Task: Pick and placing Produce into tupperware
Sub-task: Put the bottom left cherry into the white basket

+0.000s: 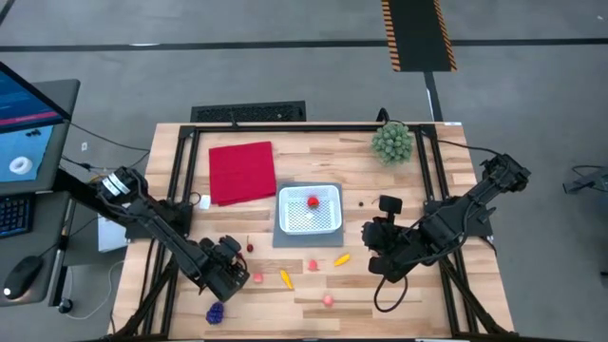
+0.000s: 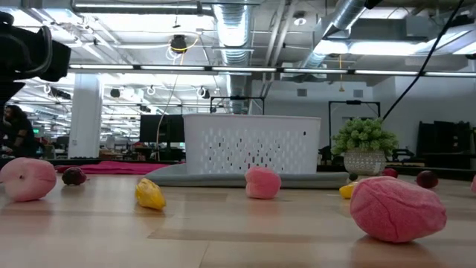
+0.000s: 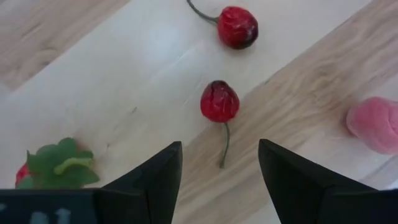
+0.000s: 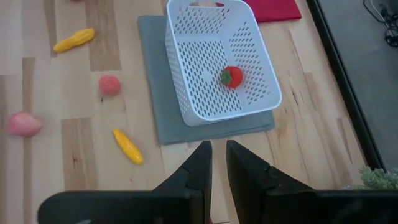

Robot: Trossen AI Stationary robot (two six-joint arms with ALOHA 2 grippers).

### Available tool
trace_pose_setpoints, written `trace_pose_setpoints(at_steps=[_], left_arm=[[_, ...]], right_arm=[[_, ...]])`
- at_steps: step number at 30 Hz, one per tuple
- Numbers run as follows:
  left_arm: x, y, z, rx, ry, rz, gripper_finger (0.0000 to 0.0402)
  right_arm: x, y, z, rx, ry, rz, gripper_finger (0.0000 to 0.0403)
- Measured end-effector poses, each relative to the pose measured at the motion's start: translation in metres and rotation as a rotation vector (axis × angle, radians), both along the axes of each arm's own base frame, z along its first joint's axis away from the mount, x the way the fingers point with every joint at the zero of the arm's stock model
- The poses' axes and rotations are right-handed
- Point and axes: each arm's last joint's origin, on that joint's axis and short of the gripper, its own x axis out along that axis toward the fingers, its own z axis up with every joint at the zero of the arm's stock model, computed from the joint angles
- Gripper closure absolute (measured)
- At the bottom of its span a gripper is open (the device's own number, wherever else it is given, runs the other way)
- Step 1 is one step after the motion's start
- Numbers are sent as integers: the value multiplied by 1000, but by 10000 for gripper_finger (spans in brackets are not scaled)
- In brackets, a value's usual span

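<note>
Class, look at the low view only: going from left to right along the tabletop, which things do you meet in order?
Pink toy fruit → small dark red fruit → yellow toy vegetable → white perforated container → small green potted plant → large pink toy fruit, nearest the camera.

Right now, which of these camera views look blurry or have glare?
Low view: the nearest pink fruit is soft and ceiling lights glare, while the white container reads sharper. Left wrist view: a bright sheen washes the wood by the cherry. Right wrist view: evenly lit, container crisp.
</note>
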Motion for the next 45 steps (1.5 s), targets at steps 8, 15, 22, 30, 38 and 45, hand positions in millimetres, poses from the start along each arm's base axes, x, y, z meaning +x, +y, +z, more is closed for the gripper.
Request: trace_pose_setpoints(at_steps=[8,15,22,30,38,45], left_arm=[[4,3,-7,-25,69,-11,199],[6,5,-7,-7,63,-27,206],[9,8,-7,-10,58,-31,210],[13,10,-7,-18,54,-40,210],[9,12,-15,-53,70,-33,210],[9,12,-16,-54,56,-38,216]], right_arm=[[0,0,0,0,0,0,333],[0,1,0,3,-3,2,333],[-1,2,0,8,-7,1,333],[-1,2,0,8,-6,-1,333],[-1,2,0,8,-6,0,333],[-1,2,0,8,-6,-1,333]])
